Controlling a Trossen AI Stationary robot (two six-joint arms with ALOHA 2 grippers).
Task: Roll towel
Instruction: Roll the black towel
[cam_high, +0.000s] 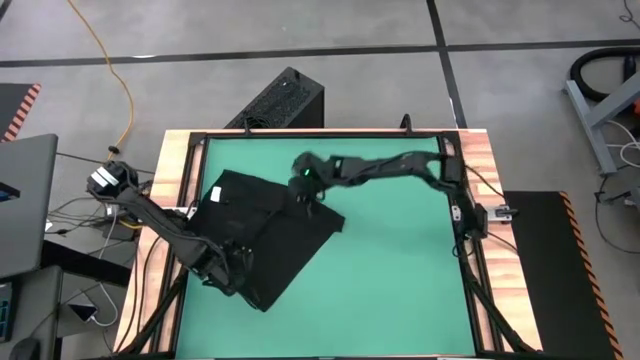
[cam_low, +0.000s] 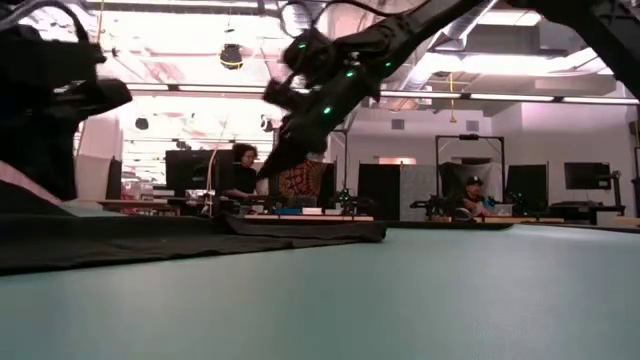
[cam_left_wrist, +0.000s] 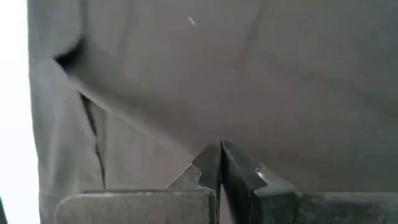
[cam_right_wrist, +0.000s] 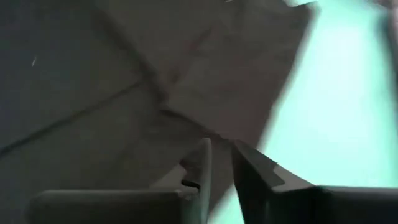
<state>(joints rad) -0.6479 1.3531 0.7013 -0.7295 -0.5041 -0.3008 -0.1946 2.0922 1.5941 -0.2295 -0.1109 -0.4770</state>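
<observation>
The overhead picture is evenly lit, soft overall; the black towel (cam_high: 262, 232) shows almost no detail against the green table (cam_high: 400, 270). At table height, bright ceiling lights (cam_low: 300, 45) glare across the top of the frame, leaving the arm (cam_low: 320, 80) a dark silhouette and the near surface blurred. Both wrist pictures are dim and smeared, with washed-out white at the left edge of one

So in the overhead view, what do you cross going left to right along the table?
Wooden table edge → left claw, shut and low on the towel → black towel → right claw over the towel's far edge → bare green mat.
</observation>
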